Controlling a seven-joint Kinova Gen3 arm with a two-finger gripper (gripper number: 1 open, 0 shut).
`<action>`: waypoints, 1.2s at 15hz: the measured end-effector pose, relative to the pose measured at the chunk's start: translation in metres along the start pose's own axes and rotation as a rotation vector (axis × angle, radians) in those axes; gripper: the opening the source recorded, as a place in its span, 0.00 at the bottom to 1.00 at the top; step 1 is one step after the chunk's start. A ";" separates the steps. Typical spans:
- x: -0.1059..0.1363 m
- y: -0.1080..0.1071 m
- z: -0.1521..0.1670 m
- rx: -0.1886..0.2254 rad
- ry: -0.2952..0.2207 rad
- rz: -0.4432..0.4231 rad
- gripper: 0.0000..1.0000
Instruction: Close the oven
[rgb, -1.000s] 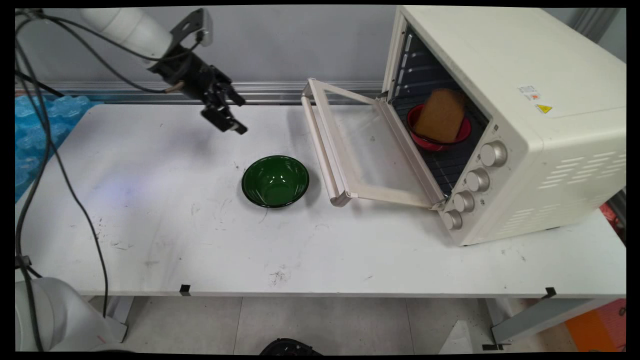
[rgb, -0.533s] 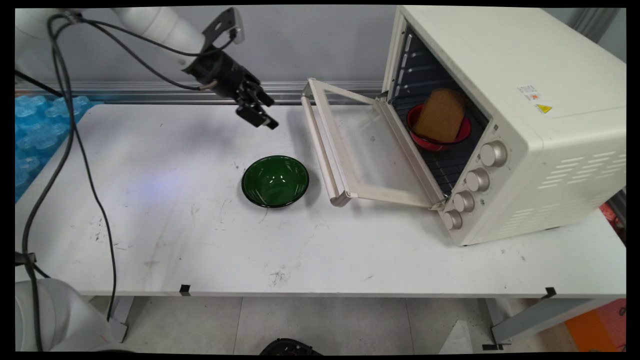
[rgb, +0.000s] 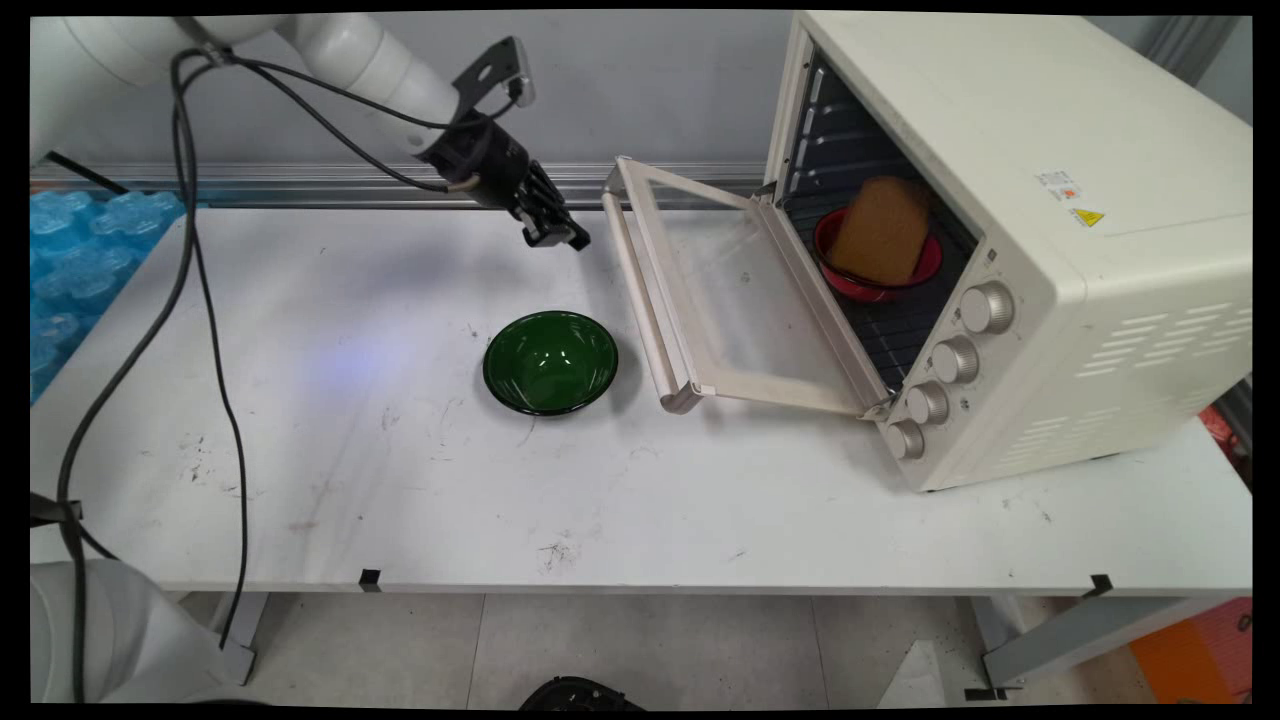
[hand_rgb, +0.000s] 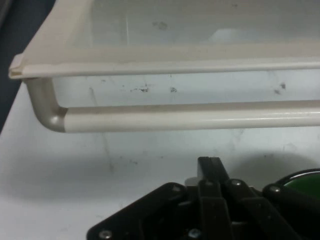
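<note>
While one claw (rgb: 556, 236) hovers, two bowls (green (rgb: 550, 361), red (rgb: 878, 266)) sit.

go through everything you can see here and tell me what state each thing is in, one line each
Claw: shut, holding nothing, in the air just short of the door handle.
Oven door: open, folded down.
Door handle: untouched by the claw.
Green bowl: upright on the table, empty.
Red bowl: on the rack inside the oven.
Bread slice: leaning upright in the red bowl.

Main view high over table's near side, facing wall; hand view close on oven door handle (hand_rgb: 190, 116), shared
</note>
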 end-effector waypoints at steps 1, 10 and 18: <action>0.000 -0.001 0.006 -0.004 -0.003 0.003 0.00; -0.001 0.000 0.048 -0.031 -0.009 0.033 0.00; 0.003 0.001 0.061 -0.069 0.025 0.043 0.00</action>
